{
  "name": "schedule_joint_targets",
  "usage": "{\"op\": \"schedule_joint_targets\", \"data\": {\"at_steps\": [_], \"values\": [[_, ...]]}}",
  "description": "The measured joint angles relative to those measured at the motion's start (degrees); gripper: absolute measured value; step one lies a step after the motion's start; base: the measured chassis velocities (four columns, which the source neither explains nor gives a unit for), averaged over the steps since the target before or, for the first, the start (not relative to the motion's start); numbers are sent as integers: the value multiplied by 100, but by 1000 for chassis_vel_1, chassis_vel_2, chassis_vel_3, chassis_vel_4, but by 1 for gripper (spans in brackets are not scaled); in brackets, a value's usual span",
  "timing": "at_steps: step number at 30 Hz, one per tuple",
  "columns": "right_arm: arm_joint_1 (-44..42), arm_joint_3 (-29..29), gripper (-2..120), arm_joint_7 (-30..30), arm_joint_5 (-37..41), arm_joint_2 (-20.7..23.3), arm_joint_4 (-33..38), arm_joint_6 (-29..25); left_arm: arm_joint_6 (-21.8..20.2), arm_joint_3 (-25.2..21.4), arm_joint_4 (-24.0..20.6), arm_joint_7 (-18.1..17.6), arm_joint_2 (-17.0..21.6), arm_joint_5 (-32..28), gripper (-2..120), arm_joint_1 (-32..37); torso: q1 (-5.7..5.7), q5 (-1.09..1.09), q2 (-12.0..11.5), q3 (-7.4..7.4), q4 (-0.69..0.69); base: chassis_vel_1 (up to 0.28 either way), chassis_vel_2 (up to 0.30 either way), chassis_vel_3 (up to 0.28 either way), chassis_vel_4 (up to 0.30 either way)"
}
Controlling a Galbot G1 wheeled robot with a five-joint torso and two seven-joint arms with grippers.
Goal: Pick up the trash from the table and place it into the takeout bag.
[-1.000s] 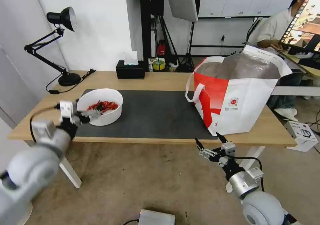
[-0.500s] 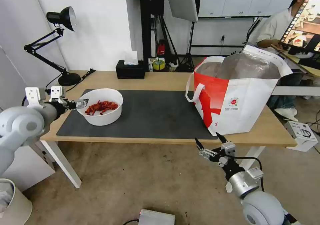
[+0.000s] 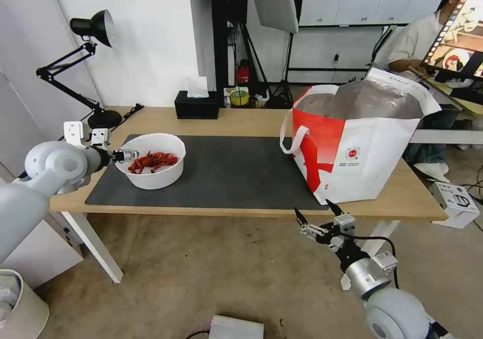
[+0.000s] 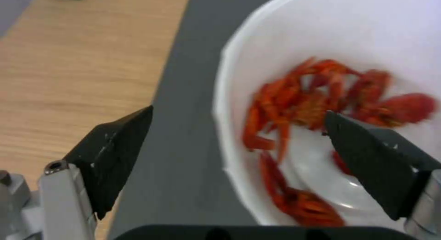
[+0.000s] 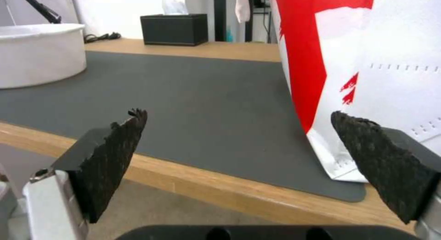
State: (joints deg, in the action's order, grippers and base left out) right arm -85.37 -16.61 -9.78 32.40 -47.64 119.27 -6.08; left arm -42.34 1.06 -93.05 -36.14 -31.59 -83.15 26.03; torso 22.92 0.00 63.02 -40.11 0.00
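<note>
Left wrist view showed the left claw (image 4: 239, 129) wide open and holding nothing, one finger outside the bowl's (image 3: 151, 161) rim and one over the red scraps (image 3: 153, 160). The bowl sat on the mat's (image 3: 231, 173) left end, well apart from the bag (image 3: 357, 143). A thin rim could slip or tip when pinched, I thought, and scraps might spill. The right claw (image 3: 318, 217) hung open and empty above table (image 3: 236, 120) height.

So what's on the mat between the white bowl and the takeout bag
Nothing. In the head view, the stretch of dark mat between the bowl and the takeout bag is bare; the right wrist view shows the same.
</note>
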Motion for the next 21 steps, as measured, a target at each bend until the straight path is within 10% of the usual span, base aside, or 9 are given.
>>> {"op": "schedule_joint_targets", "data": {"at_steps": [21], "values": [[0, 0, 100, 0, 0, 0, 0, 0, 7, -18, 317, -1143, -249, -1560, 100, -124, -1, 0, 1, 1, 1, 0, 0, 0, 0]]}}
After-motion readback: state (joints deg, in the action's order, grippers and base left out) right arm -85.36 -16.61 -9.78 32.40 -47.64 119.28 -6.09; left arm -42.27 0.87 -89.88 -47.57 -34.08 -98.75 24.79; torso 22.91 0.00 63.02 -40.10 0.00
